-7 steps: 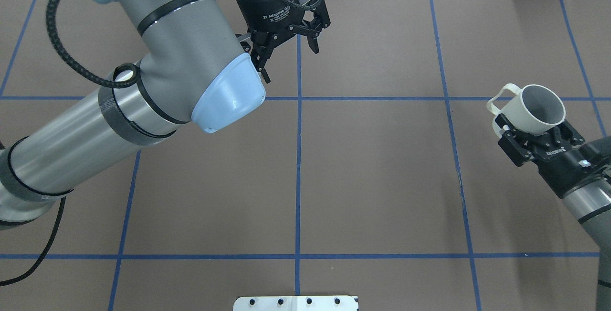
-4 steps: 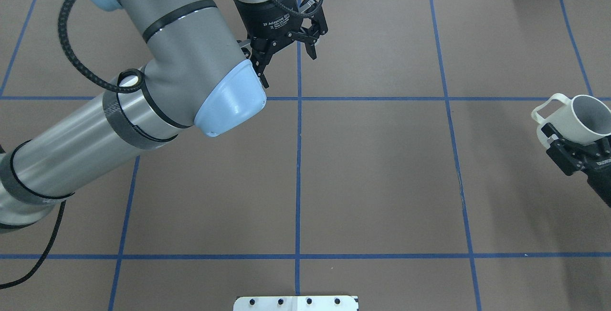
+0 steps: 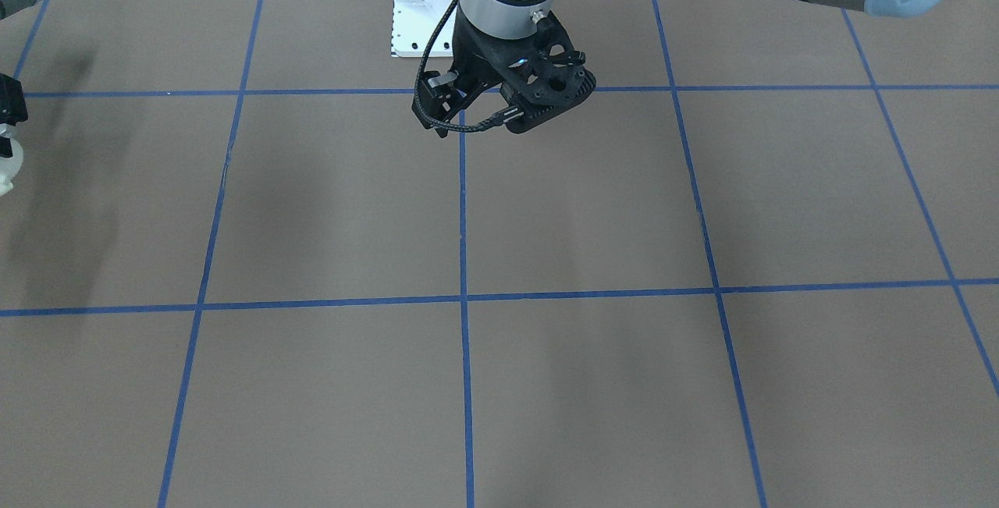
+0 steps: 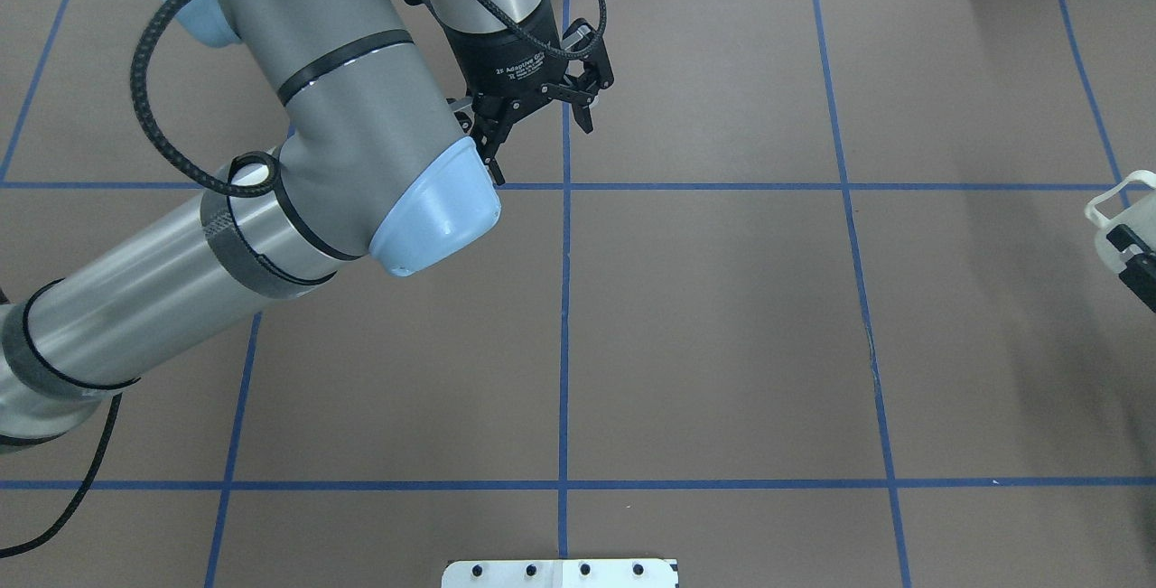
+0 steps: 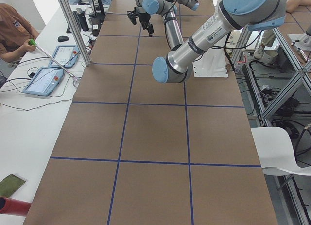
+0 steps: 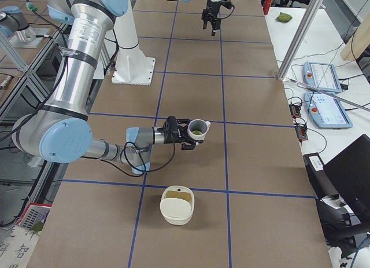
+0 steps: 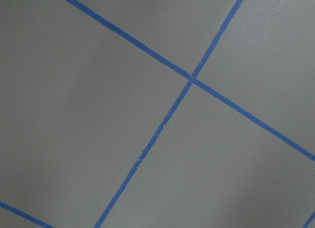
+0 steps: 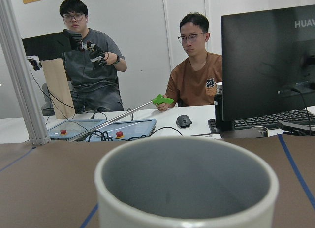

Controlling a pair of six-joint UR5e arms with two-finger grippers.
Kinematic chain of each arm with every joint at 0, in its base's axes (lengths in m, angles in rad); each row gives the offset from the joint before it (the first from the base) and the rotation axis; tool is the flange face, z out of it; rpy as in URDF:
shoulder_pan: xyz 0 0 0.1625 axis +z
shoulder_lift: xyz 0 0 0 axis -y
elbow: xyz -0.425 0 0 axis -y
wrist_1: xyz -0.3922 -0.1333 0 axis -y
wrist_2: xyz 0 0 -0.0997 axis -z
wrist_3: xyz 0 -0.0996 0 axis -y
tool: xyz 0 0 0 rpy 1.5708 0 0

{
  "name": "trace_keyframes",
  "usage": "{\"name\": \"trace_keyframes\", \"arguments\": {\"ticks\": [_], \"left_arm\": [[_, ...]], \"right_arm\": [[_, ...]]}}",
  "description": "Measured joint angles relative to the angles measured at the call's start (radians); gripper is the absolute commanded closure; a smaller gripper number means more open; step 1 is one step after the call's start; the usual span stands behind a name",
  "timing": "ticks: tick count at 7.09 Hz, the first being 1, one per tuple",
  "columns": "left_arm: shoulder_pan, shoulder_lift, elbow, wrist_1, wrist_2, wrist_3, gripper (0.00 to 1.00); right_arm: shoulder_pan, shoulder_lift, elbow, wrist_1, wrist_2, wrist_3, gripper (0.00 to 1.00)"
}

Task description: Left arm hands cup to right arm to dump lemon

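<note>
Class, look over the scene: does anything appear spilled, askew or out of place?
Nothing stands out: the cup sits upright in the right gripper with the lemon inside, and no spill shows on the table.

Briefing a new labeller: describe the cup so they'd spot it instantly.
In the exterior right view, follow the near, large right arm to its black jaws, which grip the cup above the table. Unlike the white container standing on the table, it is airborne, a yellow-green lemon inside.
</note>
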Motion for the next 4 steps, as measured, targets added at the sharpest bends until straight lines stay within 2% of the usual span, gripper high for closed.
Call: {"name": "trace_keyframes", "arguments": {"ticks": [1, 2, 4], "left_arm": [[0.004, -0.001, 0.0, 0.0, 0.001, -0.002, 0.0], [0.009, -0.002, 0.0, 0.0, 0.002, -0.003, 0.0], [0.011, -0.005, 0.0, -0.001, 0.007, -0.003, 0.0]], "right_arm": [[0.062, -0.012, -0.02, 0.006, 0.086, 0.053, 0.58], [0.089, -0.03, -0.042, 0.023, 0.124, 0.13, 0.58], [0.101, -0.074, -0.12, 0.132, 0.14, 0.241, 0.54]]}}
